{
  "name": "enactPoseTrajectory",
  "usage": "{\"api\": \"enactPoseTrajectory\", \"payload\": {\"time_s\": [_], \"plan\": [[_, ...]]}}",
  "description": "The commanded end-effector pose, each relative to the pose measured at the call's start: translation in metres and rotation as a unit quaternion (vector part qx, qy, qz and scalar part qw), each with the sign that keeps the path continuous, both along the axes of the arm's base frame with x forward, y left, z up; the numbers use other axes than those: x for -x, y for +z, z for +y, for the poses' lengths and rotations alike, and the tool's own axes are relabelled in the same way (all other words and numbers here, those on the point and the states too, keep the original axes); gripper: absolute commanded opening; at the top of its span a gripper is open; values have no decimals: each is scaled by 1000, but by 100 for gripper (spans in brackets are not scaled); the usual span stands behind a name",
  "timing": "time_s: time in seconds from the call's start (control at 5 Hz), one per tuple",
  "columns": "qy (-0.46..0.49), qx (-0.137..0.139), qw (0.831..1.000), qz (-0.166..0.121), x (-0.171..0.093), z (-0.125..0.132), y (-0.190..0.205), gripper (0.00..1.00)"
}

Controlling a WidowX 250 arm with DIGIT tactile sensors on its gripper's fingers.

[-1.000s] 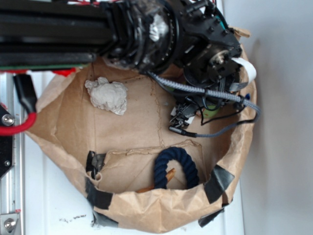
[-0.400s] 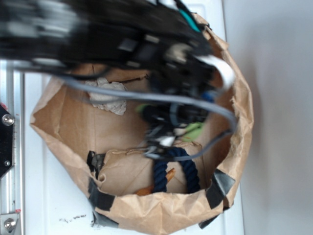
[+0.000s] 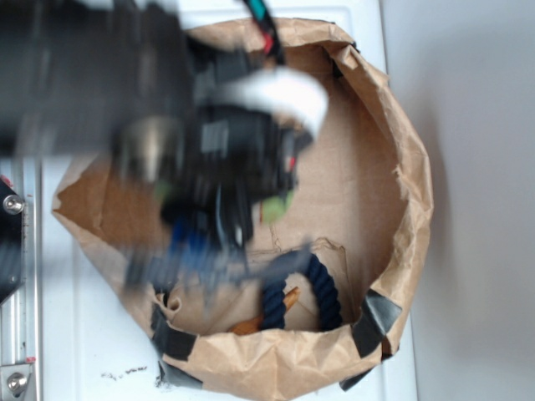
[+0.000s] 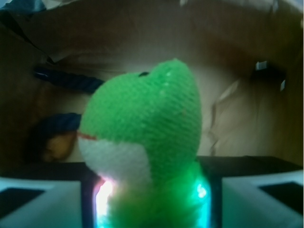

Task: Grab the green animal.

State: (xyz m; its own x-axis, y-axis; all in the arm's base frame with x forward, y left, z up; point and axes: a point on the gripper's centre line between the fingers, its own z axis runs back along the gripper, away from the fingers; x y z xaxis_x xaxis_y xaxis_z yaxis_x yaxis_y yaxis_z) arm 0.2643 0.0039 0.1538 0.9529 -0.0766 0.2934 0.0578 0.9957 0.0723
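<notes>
- Fuzzy lime-green plush animal with a white patch (image 4: pixel 145 137): sitting between the two pale gripper fingers (image 4: pixel 40 202) in the wrist view, filling the middle of the frame.
- Black robot gripper (image 4: pixel 151 202): closed on the toy's lower part; the exterior view is showing it only as a blur.
- Crumpled brown paper bag with black tape patches (image 3: pixel 410 209): surrounding the arm and toy.
- Dark navy rope ring (image 3: pixel 322 288): lying at the bag's lower wall, apart from the toy.

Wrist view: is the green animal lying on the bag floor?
No, the green animal stands up between the two pale fingers, above the floor.
</notes>
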Motion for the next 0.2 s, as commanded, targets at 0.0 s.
{"api": "enactPoseTrajectory", "payload": {"time_s": [0.0], "plan": [[34,59,998,-18,-11,8,12,0]]}}
